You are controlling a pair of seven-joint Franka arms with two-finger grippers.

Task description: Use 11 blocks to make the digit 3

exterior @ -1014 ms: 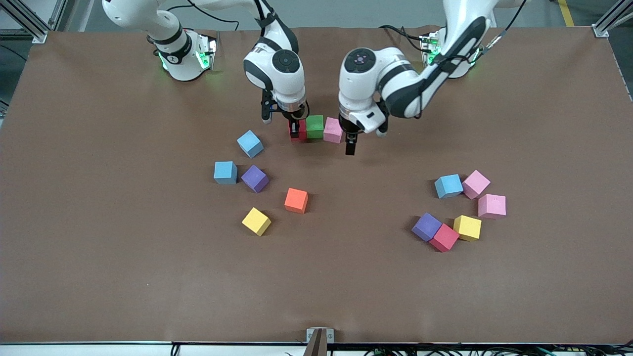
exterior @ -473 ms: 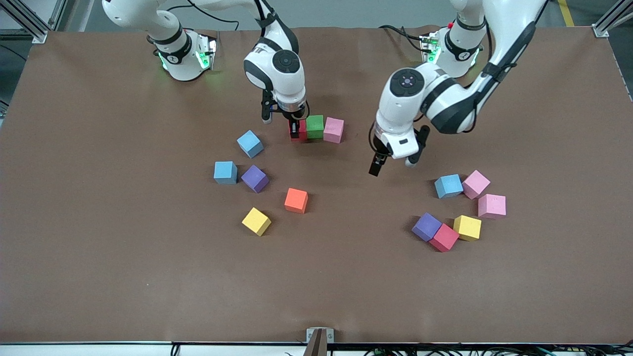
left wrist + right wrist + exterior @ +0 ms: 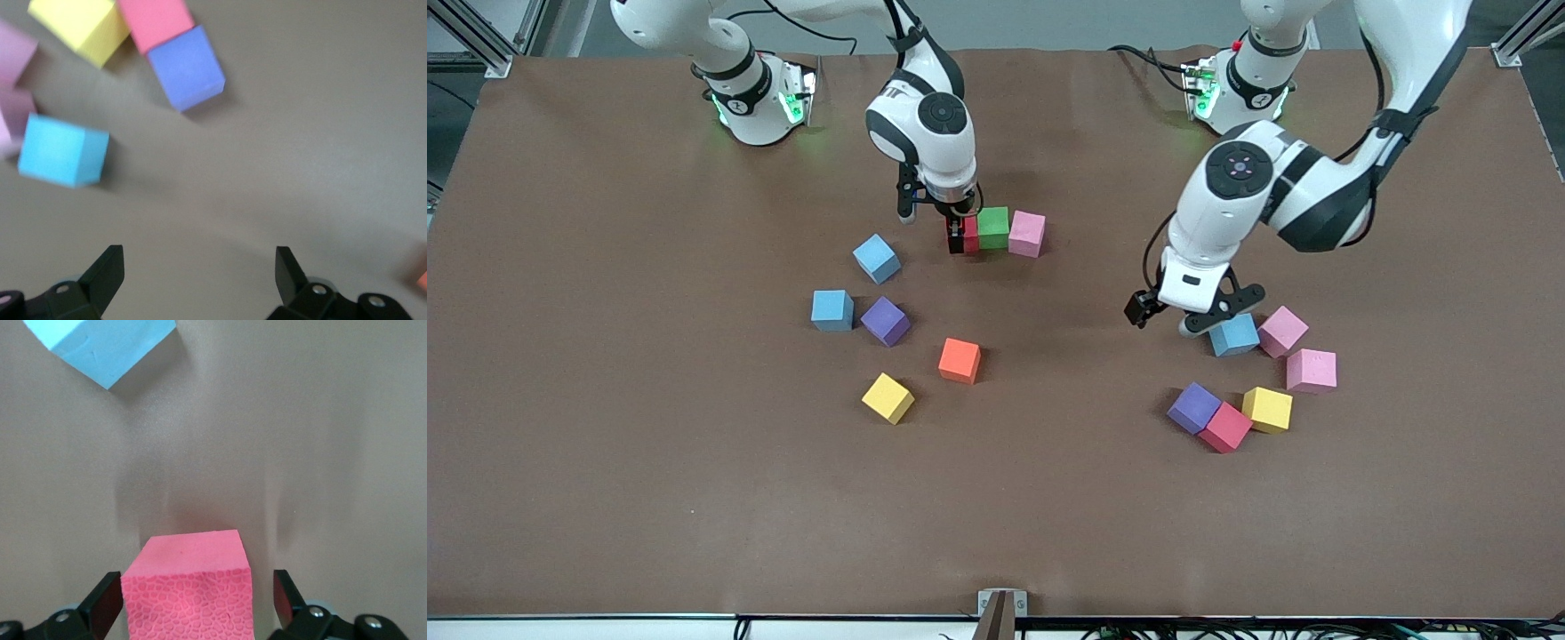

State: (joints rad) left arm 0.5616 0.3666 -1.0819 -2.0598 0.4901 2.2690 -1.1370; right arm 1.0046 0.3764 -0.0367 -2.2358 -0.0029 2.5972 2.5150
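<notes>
Right gripper (image 3: 963, 233): spread around the red block (image 3: 190, 590); we hold it still.
Left gripper (image 3: 1178, 318): spread; we move on towards the pink blocks.

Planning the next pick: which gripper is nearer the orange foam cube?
Right. The right gripper sits open around the red foam cube; the left gripper hangs farther from the orange foam cube.

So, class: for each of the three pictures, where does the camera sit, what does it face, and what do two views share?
Front view: high across the table, facing both arms and the blocks.
Left wrist view: on the left arm, looking down past the open left gripper at the blue block.
Right wrist view: on the right arm, looking down past the open right gripper at the red block.
Shared: that red block.
</notes>
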